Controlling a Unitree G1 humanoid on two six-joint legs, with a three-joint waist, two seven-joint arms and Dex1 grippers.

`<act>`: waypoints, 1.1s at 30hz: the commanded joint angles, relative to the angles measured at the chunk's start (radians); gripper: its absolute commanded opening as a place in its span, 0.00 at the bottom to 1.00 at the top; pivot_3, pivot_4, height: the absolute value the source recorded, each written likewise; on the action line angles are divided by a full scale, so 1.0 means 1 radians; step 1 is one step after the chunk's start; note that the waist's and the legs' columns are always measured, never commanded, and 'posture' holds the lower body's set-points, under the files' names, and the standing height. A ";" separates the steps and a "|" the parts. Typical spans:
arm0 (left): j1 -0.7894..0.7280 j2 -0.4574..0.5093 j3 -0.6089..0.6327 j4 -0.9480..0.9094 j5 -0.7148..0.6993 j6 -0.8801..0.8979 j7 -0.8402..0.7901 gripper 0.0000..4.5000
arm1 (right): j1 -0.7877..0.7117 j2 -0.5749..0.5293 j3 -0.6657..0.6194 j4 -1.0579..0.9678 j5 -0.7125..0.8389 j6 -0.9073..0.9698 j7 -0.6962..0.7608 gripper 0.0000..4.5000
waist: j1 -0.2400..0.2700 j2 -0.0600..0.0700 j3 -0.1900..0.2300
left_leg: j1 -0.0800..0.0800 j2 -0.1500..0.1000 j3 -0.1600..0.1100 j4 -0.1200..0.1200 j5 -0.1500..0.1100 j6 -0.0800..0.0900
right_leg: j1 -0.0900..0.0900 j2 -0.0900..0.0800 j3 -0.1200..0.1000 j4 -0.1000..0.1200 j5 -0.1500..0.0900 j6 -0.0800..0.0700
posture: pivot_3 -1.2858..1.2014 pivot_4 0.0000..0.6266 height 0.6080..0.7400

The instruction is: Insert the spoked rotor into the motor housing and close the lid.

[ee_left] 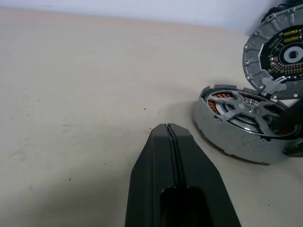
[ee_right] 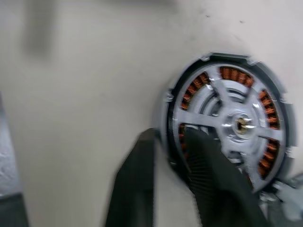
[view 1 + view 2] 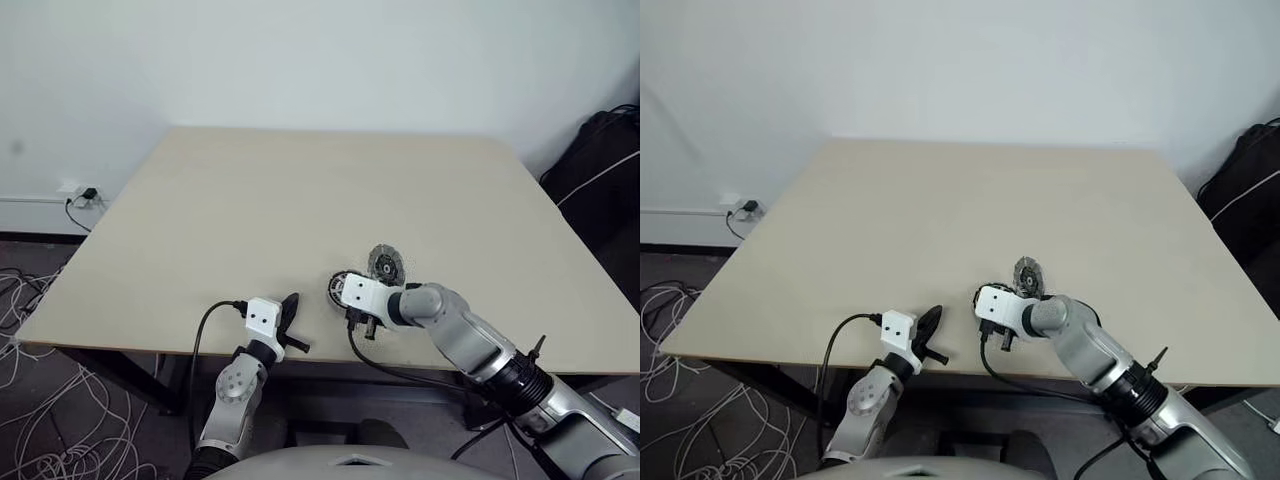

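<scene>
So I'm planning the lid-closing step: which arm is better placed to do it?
Right, probably. The right gripper is already at the rim of the silver round motor housing, beside the upright grey ribbed lid; the left gripper is shut and apart.

A lab or test room: bare table; loose floor cables (wall socket nearby)
</scene>
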 commanded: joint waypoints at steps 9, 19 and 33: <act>-0.014 -0.008 -0.001 -0.027 -0.008 -0.015 0.002 0.00 | 0.022 0.040 -0.095 -0.020 0.032 0.115 -0.026 0.02 | 0.001 0.000 0.000 | 0.000 0.000 0.000 0.002 0.000 0.000 | 0.000 0.000 0.000 0.001 0.001 0.000 | 0.52 0.00 1.00; -0.010 -0.011 -0.004 -0.023 -0.008 -0.016 0.000 0.00 | 0.079 0.215 -0.216 -0.196 0.197 0.466 -0.088 0.02 | 0.000 0.000 0.000 | -0.001 0.000 0.000 -0.001 0.000 0.000 | -0.002 0.000 0.000 0.000 0.001 0.000 | 0.52 0.00 1.00; -0.010 -0.006 0.001 -0.027 -0.009 -0.015 0.000 0.00 | 0.055 0.229 -0.178 -0.176 0.233 0.403 -0.165 0.10 | -0.005 0.000 0.000 | -0.001 0.000 0.000 -0.001 0.000 0.000 | -0.002 0.000 0.000 0.001 0.000 -0.001 | 0.52 0.00 1.00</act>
